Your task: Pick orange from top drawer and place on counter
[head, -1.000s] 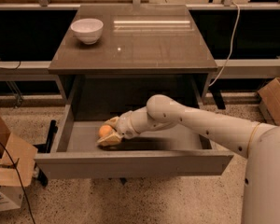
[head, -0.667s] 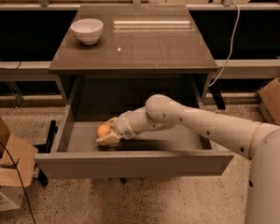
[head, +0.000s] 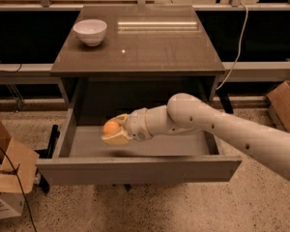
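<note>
Orange (head: 110, 126) is gripped tight in the claw (head: 114, 133), over the left side of the open top drawer (head: 135, 170), with a shadow on the drawer floor under it. The arm (head: 222, 124) reaches in from the right. On the counter (head: 150, 50) there's a white bowl (head: 90, 31) in the far left corner.

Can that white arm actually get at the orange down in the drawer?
Yes, it looks so. The top drawer is pulled well out, leaving the way free, and the gripper is inside it, closed around the orange.
</note>
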Tool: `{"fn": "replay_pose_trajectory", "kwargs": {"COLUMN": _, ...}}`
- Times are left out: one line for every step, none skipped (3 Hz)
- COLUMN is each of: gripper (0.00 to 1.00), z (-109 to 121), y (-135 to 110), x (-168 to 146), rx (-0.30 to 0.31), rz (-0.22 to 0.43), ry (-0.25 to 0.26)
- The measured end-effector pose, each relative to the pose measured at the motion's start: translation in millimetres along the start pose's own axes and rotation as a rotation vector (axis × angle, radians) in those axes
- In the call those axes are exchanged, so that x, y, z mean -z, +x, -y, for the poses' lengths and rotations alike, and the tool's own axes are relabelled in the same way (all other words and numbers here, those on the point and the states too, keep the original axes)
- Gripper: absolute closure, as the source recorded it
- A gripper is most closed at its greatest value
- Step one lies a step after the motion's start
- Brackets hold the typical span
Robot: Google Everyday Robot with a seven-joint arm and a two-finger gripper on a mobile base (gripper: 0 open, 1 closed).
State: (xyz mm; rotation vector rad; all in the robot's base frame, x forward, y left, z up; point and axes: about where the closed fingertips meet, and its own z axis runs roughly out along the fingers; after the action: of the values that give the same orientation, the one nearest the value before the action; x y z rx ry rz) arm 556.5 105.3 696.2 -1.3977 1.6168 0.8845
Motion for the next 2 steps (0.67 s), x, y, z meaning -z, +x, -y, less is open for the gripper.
{"fn": "replay_pose_trajectory", "kwargs": {"gripper": 1.0, "z": 6, "y": -58, "x": 52, "rx": 0.058, "rz": -0.049, "ry": 0.066}}
{"fn": "replay_pose_trajectory", "kwargs": {"gripper": 1.0, "z": 36, "y": -107, "x": 103, "rx": 0.107, "rz": -0.157, "ry": 0.139}}
